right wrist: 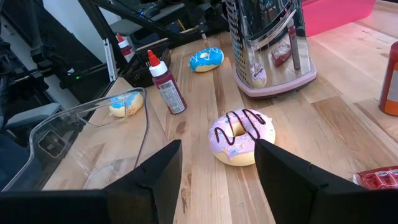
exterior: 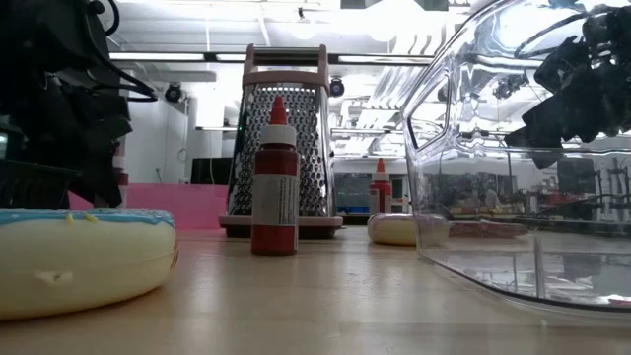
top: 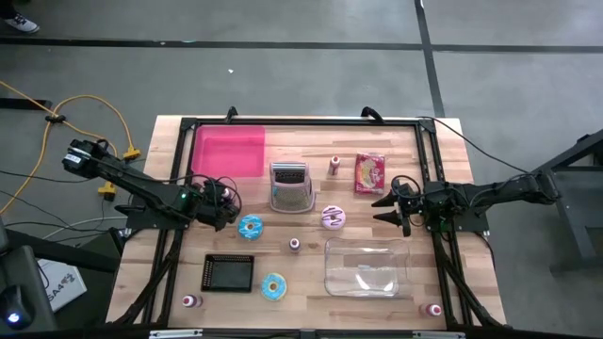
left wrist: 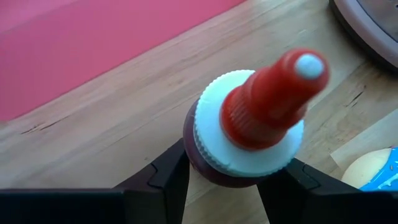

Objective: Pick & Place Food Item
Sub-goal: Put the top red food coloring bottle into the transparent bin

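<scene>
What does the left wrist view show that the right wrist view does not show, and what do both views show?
Only the left wrist view shows a sauce bottle with a red nozzle and white cap between the left gripper fingers. Only the right wrist view shows the pink donut ahead of the open right gripper, the clear container and another bottle. Both show the pink mat, the grater and the blue donut.

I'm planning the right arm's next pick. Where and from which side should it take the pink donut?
Take the pink donut across its ring, coming straight down from above. It lies flat on the table, and the right tool is open beside it. Fingers on opposite outer edges should hold, or one could go in the hole.
</scene>
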Available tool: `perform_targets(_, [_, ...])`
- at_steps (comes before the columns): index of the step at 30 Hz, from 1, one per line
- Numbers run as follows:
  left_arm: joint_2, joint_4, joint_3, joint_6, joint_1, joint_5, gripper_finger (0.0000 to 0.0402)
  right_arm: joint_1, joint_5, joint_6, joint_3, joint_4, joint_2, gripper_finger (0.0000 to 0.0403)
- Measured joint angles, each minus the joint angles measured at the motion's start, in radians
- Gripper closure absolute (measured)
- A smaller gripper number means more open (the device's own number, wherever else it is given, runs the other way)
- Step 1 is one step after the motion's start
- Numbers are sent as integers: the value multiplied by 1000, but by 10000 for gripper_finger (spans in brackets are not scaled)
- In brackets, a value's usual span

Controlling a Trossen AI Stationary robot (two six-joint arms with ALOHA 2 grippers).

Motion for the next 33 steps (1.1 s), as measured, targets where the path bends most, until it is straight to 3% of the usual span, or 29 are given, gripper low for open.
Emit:
perform_targets(21, [-61,28,0,66,-37,-20,248,0,0,0,0,0,0,214])
perform_targets(27, [-124,85,0,168,-52,-1,248,0,0,0,0,0,0,214])
perform_targets(33, [-190,204,0,340,-32,83,248,0,0,0,0,0,0,214])
